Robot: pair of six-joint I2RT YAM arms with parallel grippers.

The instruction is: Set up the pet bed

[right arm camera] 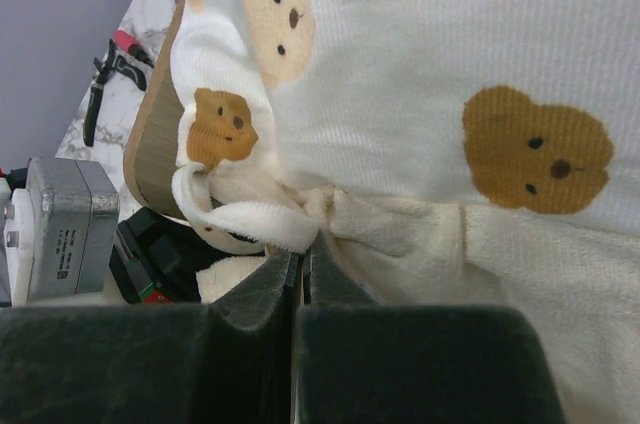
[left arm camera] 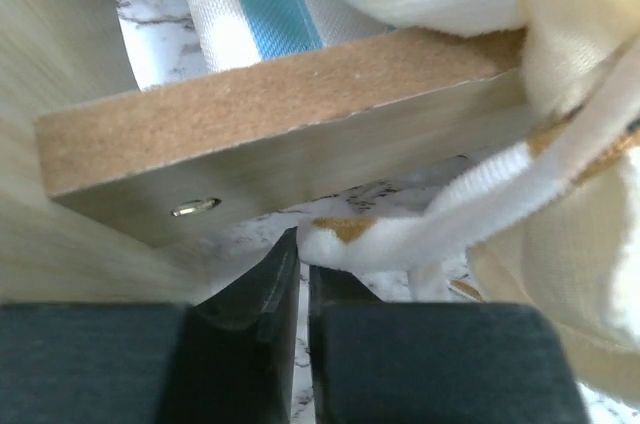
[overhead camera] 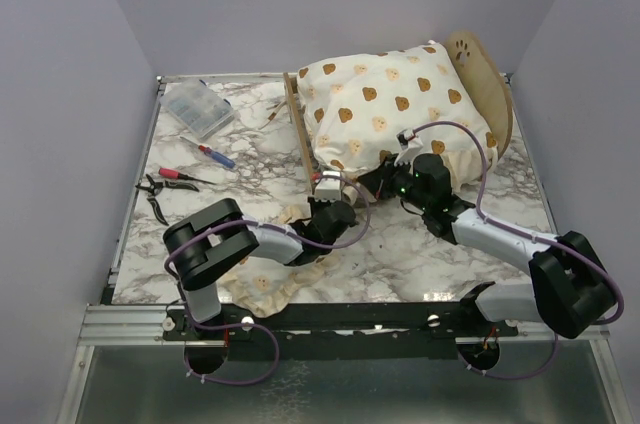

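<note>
Pet bed (overhead camera: 490, 74) at rear right of marble table (overhead camera: 420, 244), bear-print cushion (overhead camera: 400, 104) piled inside. Left gripper (left arm camera: 303, 249) below bed's wooden rail, jaws nearly closed, frill (left arm camera: 370, 239) at tip; grip unclear. Right gripper (right arm camera: 303, 262) closed against cushion's front edge.

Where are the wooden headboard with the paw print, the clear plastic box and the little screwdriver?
headboard (overhead camera: 482, 69): top view, on its bare wood beside the paw cutout.
clear plastic box (overhead camera: 197, 109): top view, middle of its lid.
screwdriver (overhead camera: 218, 157): top view, on its blue handle.
</note>
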